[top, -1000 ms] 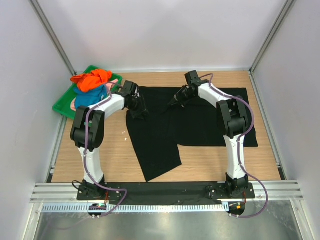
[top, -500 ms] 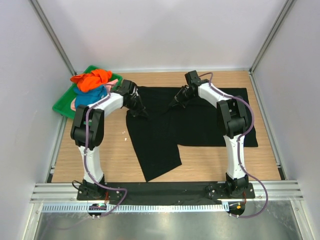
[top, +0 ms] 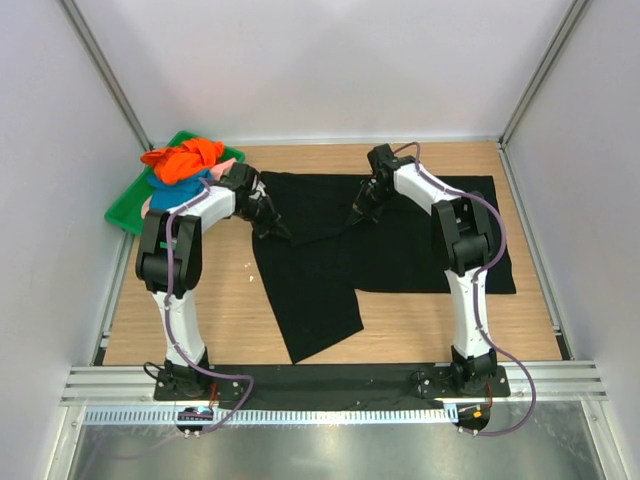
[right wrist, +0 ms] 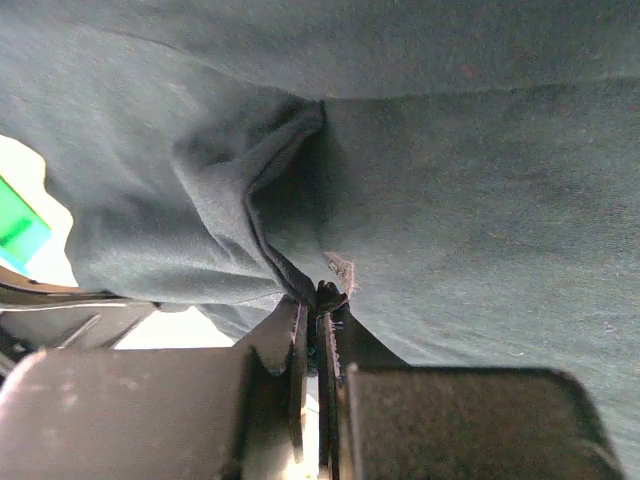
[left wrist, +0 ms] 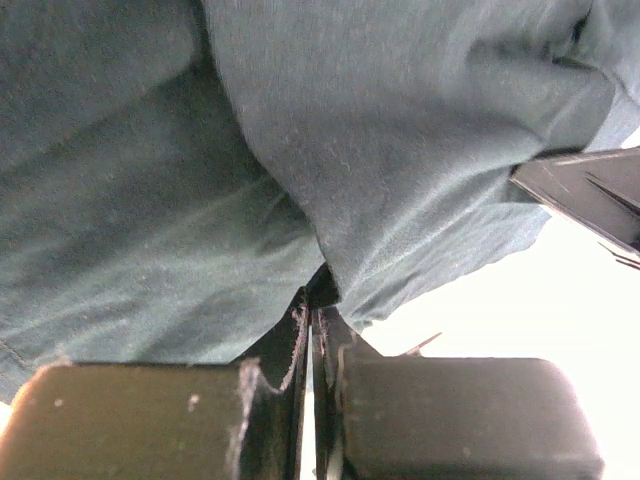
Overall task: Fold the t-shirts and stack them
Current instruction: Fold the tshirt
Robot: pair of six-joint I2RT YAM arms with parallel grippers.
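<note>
Both grippers have shifted a little in the last second: the left gripper (top: 274, 226) has kept its fingertips almost in place, with its elbow swung toward the tray (top: 122, 212), and the right gripper (top: 356, 216) now points more steeply down and stands a bit nearer to the arm bases. Between them we see a low ridge in the black shirt (top: 420, 240) that was not so clear before, so we judge that the cloth is being drawn along with them. In the wrist views each pair of fingers is pressed together with a pinch of dark cloth caught between the tips, so both are gripping the black shirt. This shirt lies spread over the middle and right of the table, with one part reaching toward the near edge; its far left part is the one held. We think the first fold is only starting and most of the task remains. The pile (top: 185, 160) of orange, blue and pink shirts sits on the tray at the far left, not yet folded. The next move should carry both pinches evenly, otherwise the fold may come out crooked.
</note>
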